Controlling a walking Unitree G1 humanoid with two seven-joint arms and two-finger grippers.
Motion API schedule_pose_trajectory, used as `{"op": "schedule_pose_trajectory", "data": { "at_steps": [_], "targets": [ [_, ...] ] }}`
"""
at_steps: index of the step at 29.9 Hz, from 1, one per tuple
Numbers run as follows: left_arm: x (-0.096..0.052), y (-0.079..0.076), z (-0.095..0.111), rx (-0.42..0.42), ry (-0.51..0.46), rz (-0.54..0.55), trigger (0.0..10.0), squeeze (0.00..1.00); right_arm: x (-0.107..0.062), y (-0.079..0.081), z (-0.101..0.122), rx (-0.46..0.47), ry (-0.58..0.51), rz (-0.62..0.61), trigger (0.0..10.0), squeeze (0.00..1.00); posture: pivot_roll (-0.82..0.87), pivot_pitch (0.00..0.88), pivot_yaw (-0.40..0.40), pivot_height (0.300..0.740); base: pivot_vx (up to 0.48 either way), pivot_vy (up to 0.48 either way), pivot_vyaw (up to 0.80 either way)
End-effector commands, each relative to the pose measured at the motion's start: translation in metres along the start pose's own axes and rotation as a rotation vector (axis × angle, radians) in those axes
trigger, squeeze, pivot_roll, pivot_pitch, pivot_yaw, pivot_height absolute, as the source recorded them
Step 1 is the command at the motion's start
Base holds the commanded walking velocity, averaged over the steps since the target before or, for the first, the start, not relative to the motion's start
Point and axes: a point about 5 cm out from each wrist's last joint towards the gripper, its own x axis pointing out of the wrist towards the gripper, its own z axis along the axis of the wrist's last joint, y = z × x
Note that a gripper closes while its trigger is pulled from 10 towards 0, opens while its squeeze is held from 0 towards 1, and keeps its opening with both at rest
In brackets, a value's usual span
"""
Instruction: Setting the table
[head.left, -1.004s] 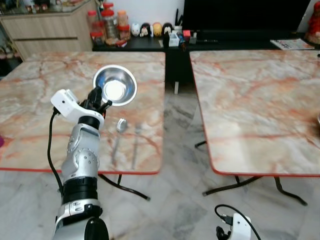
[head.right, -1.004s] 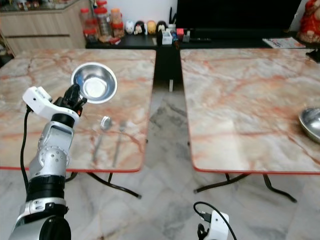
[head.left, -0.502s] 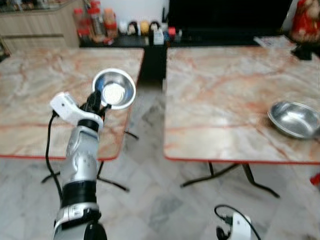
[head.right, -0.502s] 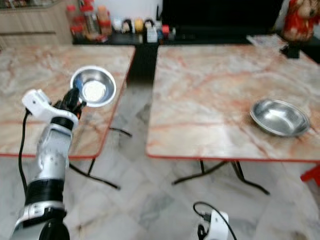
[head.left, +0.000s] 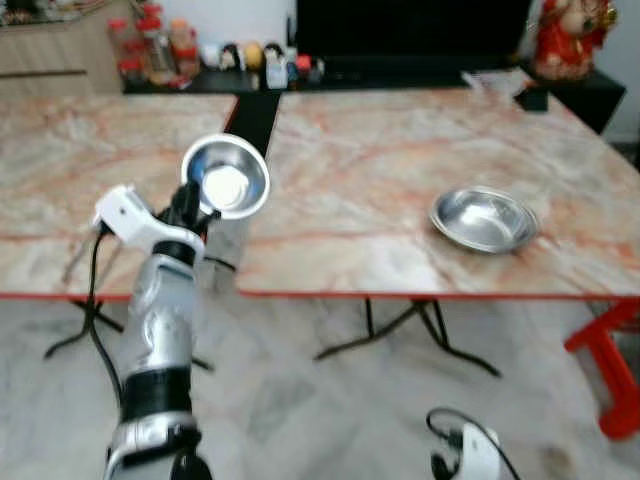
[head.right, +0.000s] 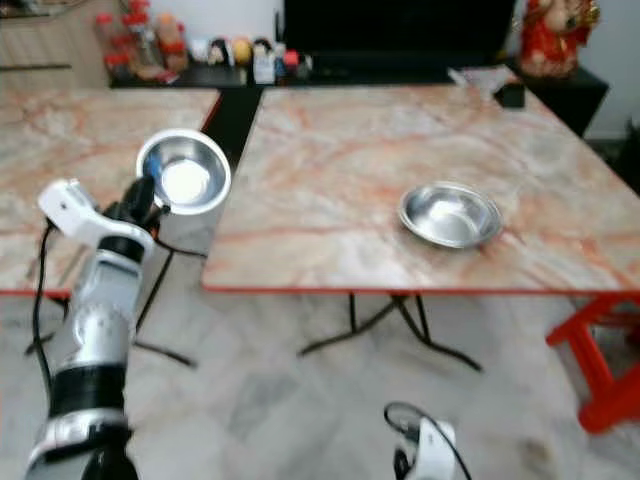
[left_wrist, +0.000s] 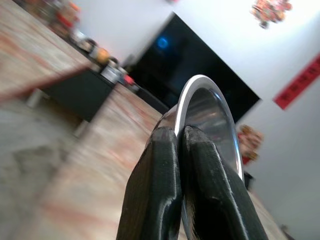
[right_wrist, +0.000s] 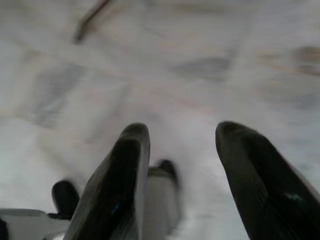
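Nearest, the right tool (right_wrist: 177, 175) hung idle over the marble floor (head.left: 330, 400), its fingers spread apart and holding nothing. Above it, the left tool (head.left: 190, 203) was raised in front of the robot, fingers pinched tight on the rim of a steel bowl (head.left: 225, 178), which tilted its hollow toward the camera, probably so it could be carried clear of the table edges. Farther off, a second steel bowl (head.left: 483, 219) sat upright on the right-hand table (head.left: 380, 170), likely marking one place already laid.
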Motion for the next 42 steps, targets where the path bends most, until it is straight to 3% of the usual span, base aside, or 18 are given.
{"op": "schedule_pose_trajectory", "data": {
  "at_steps": [1, 10, 15, 25, 42],
  "targets": [
    [-0.001, 0.002, 0.016, 0.019, -0.047, 0.001, 10.0, 0.00, 0.001, 0.005, 0.003, -0.010, -0.010, 0.013, 10.0, 0.00, 0.01, 0.000, -0.005, 0.728, 0.000, -0.465, 0.00],
    [-0.014, -0.001, 0.023, 0.080, -0.065, -0.056, 10.0, 0.00, 0.002, 0.009, 0.007, 0.000, -0.016, 0.022, 10.0, 0.00, 0.03, 0.000, -0.015, 0.728, 0.000, -0.275, 0.00],
    [-0.028, 0.015, 0.037, 0.037, -0.122, 0.001, 10.0, 0.00, 0.003, 0.009, 0.009, -0.002, -0.022, 0.026, 10.0, 0.00, 0.03, 0.000, -0.020, 0.728, 0.000, 0.000, 0.00],
    [-0.030, 0.032, 0.055, 0.076, -0.166, 0.059, 10.0, 0.00, 0.003, 0.008, 0.011, -0.008, -0.021, 0.026, 10.0, 0.00, 0.04, 0.000, -0.027, 0.728, 0.129, 0.000, 0.00],
    [-0.027, 0.031, 0.061, 0.075, -0.183, 0.051, 10.0, 0.00, 0.005, 0.011, 0.016, -0.010, -0.033, 0.035, 10.0, 0.00, 0.04, 0.000, -0.025, 0.728, 0.472, 0.000, 0.00]
  ]
}}
